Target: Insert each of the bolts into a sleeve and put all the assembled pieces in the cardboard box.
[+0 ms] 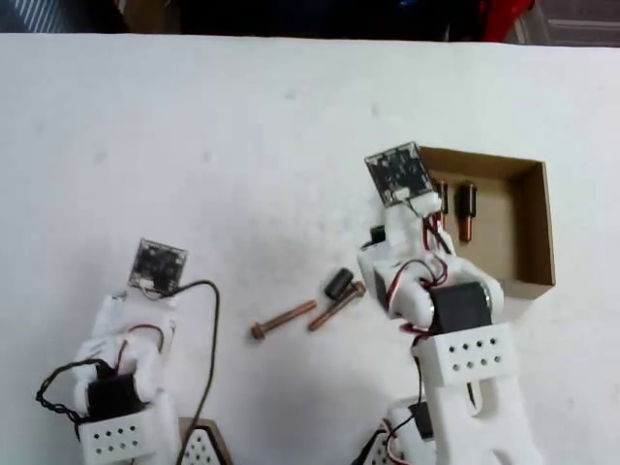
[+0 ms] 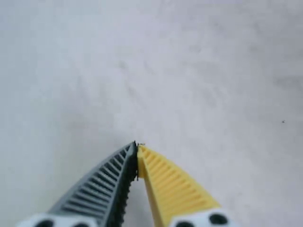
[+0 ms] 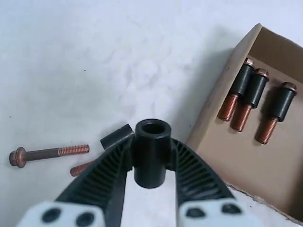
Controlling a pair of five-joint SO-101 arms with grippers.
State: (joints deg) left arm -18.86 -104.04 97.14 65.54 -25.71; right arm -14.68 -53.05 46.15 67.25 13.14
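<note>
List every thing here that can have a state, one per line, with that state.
Left gripper: shut, empty.
Right gripper: shut on the held sleeve.
Held sleeve: upright, no bolt inside.
Loose sleeve: lying on the table, no bolt through it.
Bolts: lying on the table, unsleeved.
Assembled pieces: three, lying in the cardboard box.
Cardboard box: open-topped.

High view: fixed above, well off, looking down over the table point(image 1: 242, 116). Left wrist view: close over the table, facing along the left gripper point(image 2: 137, 147). Right wrist view: close, facing past the right gripper point(image 3: 150, 142); shares cardboard box point(image 3: 213, 109) and loose bolt point(image 3: 47, 153) with high view.
</note>
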